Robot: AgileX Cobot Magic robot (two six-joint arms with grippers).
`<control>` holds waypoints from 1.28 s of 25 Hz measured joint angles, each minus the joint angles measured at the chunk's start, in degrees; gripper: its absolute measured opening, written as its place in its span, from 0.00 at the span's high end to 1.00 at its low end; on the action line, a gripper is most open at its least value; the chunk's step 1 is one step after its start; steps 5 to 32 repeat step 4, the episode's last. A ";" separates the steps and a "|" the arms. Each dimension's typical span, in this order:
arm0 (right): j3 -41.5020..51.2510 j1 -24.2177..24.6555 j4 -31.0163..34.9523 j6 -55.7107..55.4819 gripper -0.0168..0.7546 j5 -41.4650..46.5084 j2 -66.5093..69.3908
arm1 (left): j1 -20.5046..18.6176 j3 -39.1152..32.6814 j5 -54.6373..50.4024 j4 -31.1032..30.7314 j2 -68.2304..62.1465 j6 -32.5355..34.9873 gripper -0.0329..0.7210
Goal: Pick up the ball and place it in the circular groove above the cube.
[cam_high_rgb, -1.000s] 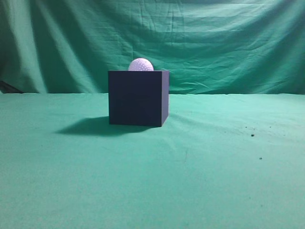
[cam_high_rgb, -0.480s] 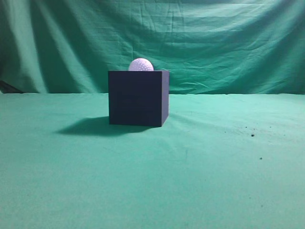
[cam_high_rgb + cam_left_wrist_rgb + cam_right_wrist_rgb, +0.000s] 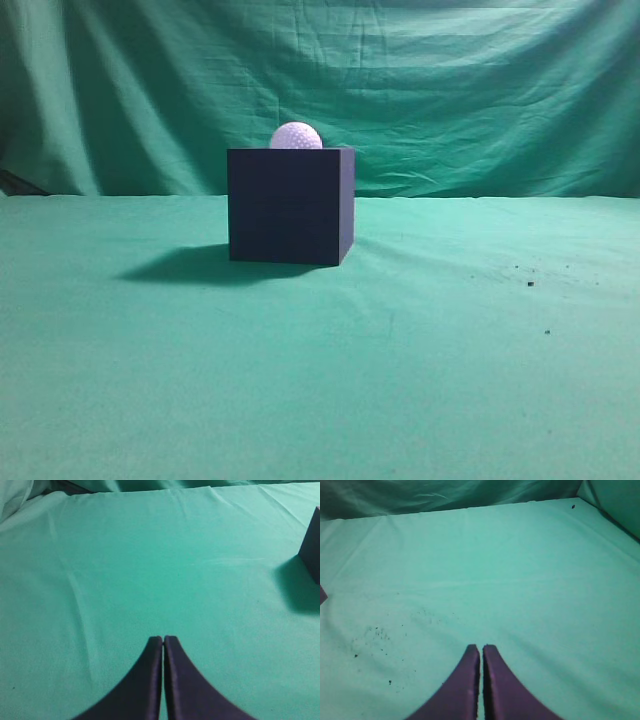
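The small white dimpled ball sits on top of the dark matte cube; placing looks done. Left pincer and right pincer are pressed together, empty, needing only to stay clear.

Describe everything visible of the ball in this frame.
The ball is a small white sphere with a finely dimpled, golf-ball-like surface. Only its upper part shows in the exterior view; the lower part sits hidden behind the top edge of the cube, so it appears seated on the cube's top, about centred. The groove itself cannot be seen. Nothing else touches it, and neither wrist view shows it.
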State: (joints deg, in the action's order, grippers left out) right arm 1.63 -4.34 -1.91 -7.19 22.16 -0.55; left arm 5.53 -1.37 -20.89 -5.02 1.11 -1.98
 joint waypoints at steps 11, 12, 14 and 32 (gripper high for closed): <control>0.00 0.00 0.00 0.00 0.98 0.00 0.00 | 0.00 0.00 0.00 0.00 0.00 0.00 0.96; 0.00 0.00 0.00 0.00 0.98 0.00 0.00 | 0.00 0.00 0.00 0.00 0.00 0.00 0.96; 0.00 0.00 0.00 0.00 0.98 0.00 0.00 | 0.00 0.00 0.00 0.00 0.00 0.00 0.96; 0.00 0.00 0.00 0.00 0.98 0.00 0.00 | 0.00 0.00 0.00 0.00 0.00 0.00 0.96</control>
